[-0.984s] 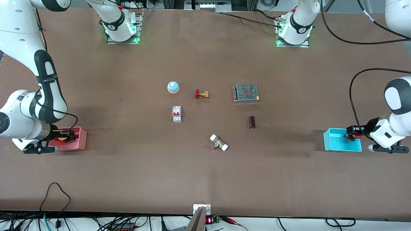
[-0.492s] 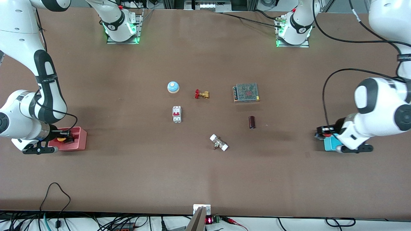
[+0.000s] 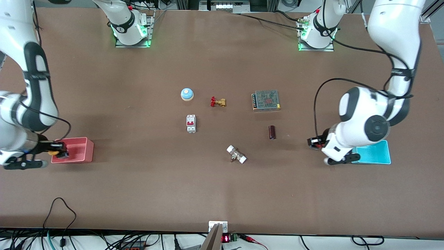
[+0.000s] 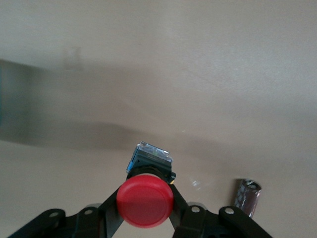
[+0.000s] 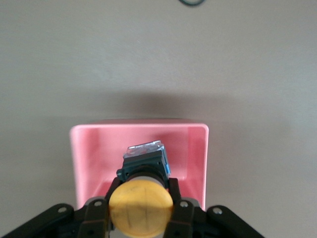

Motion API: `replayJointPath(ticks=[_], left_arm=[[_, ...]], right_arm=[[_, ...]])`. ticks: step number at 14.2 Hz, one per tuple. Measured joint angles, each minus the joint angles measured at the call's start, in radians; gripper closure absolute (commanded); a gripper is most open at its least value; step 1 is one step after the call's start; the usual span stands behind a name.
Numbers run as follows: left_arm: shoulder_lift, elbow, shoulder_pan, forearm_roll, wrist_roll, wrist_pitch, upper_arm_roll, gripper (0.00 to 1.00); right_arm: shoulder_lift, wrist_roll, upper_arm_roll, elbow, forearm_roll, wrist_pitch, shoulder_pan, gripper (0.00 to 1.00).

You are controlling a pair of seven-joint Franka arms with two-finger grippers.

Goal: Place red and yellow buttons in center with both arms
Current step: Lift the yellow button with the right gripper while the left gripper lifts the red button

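Note:
My left gripper [image 3: 314, 142] is shut on the red button [image 3: 316, 142] and holds it over bare tabletop between the cyan bin [image 3: 374, 154] and a dark cylinder [image 3: 272, 132]. In the left wrist view the round red cap [image 4: 145, 200] sits between the fingers of the left gripper [image 4: 148, 174]. My right gripper [image 3: 59, 152] is shut on the orange-yellow button [image 3: 53, 152] over the end of the pink bin [image 3: 78, 151] toward the right arm's end of the table. In the right wrist view the yellow cap [image 5: 141, 208] is held in the right gripper [image 5: 143, 176] above the pink bin [image 5: 94, 148]. The center [image 3: 222, 130] is bare brown tabletop.
Around the center lie a blue dome bell [image 3: 187, 94], a brass valve with a red handwheel [image 3: 218, 102], a white circuit breaker [image 3: 191, 123], a metal power supply [image 3: 266, 100] and a white-ended fitting [image 3: 236, 155]. The dark cylinder shows in the left wrist view [image 4: 247, 197].
My left gripper has carried the red button out of the cyan bin toward the middle. My right gripper has closed on the yellow button and lifted it over the pink bin's outer end.

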Motion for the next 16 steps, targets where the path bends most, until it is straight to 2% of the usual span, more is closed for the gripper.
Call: replayJointPath(ticks=[4, 8, 9, 14, 16], left_arm=[[0.033, -0.047, -0.036, 0.0, -0.063, 0.096, 0.0, 0.69], [0.057, -0.049, -0.05, 0.0, -0.076, 0.11, 0.0, 0.6], [0.062, -0.049, -0.05, 0.0, -0.076, 0.11, 0.0, 0.55], [0.068, -0.045, -0.05, 0.0, -0.077, 0.118, 0.0, 0.11], [0.063, -0.034, -0.048, 0.0, -0.077, 0.121, 0.002, 0.02]], right_arm=[[-0.087, 0.041, 0.012, 0.012, 0.012, -0.113, 0.077, 0.61], [-0.07, 0.209, 0.019, -0.002, 0.016, -0.123, 0.226, 0.61], [-0.06, 0.266, 0.02, -0.003, 0.02, -0.123, 0.271, 0.61], [0.009, 0.542, 0.023, -0.007, 0.064, -0.083, 0.475, 0.61], [0.043, 0.608, 0.023, -0.008, 0.068, -0.064, 0.522, 0.61]])
